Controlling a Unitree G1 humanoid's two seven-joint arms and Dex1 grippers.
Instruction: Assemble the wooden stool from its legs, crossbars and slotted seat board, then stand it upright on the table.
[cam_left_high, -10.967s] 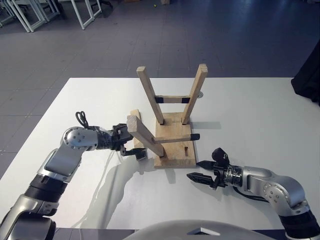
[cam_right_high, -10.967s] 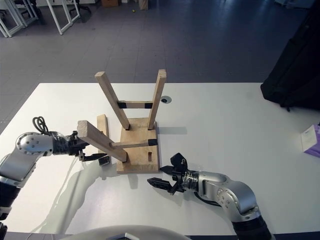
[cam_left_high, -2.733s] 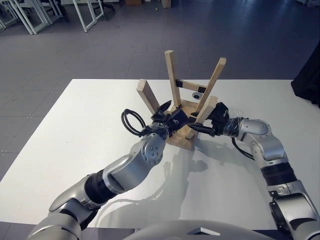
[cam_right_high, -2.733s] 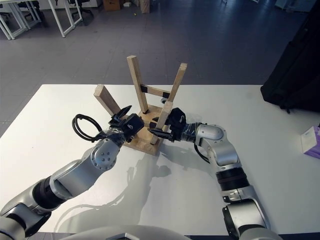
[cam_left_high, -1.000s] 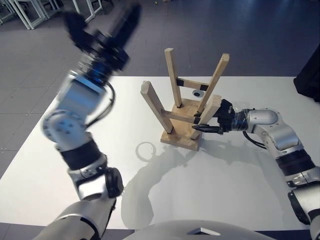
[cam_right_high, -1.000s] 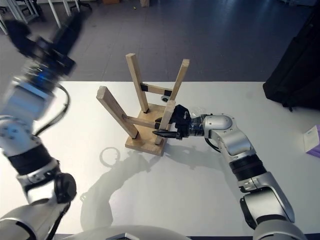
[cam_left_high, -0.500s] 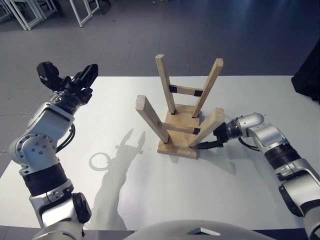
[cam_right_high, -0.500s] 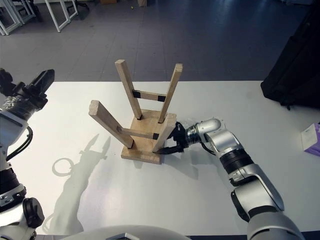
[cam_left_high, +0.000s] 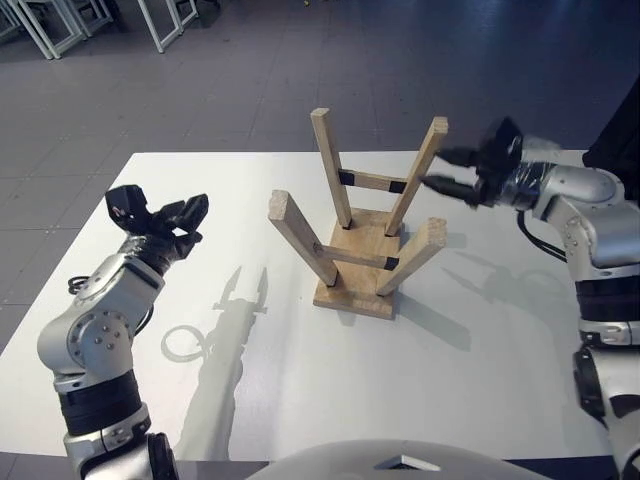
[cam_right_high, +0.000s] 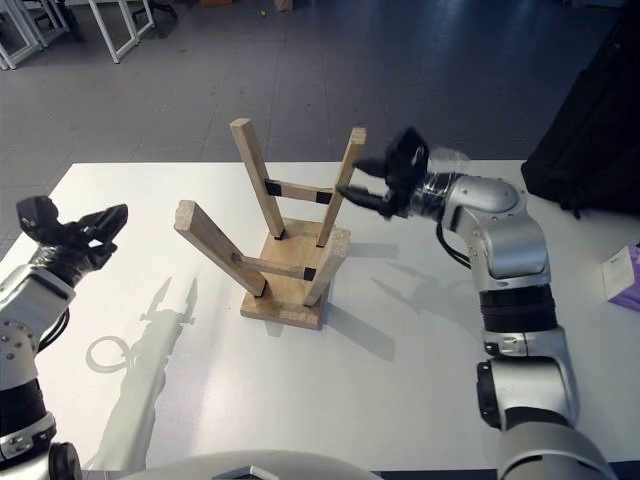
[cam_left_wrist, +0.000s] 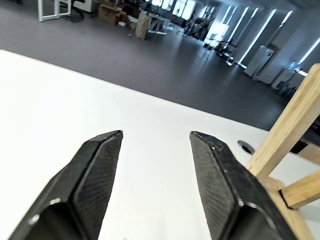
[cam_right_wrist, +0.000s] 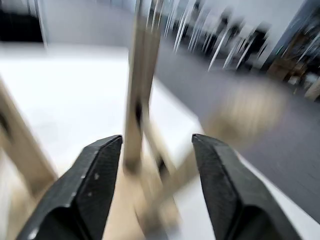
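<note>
From the head cameras, the right gripper (cam_left_high: 438, 168) has risen since half a second ago. Then it was low beside the near right leg, close to the seat board; now it hangs high, close beside the upper part of the far right leg (cam_left_high: 422, 170). Its two fingers are spread apart and hold nothing; whether a tip touches that leg cannot be told. The left gripper (cam_left_high: 192, 218) has dropped lower and nearer the white table (cam_left_high: 500, 350). It is well apart from the stool on its left side, fingers parted and empty. The pale wooden stool (cam_left_high: 362, 240) has kept its place in the middle of the table. It stands upside down: its flat slotted seat board (cam_left_high: 350, 298) lies on the tabletop and its four legs point up, splaying outward. The long axis of each leg runs steeply upward from the board. Two black-tipped crossbars (cam_left_high: 372, 181) lie level, one joining the far pair of legs and one the near pair.

In the left wrist view, the dark fingers (cam_left_wrist: 95, 170) stand wide apart over bare tabletop, and a slanted stool leg shows beyond them.

In the right wrist view, the fingers (cam_right_wrist: 95, 185) are likewise apart, with a blurred upright leg farther off between them.
</note>
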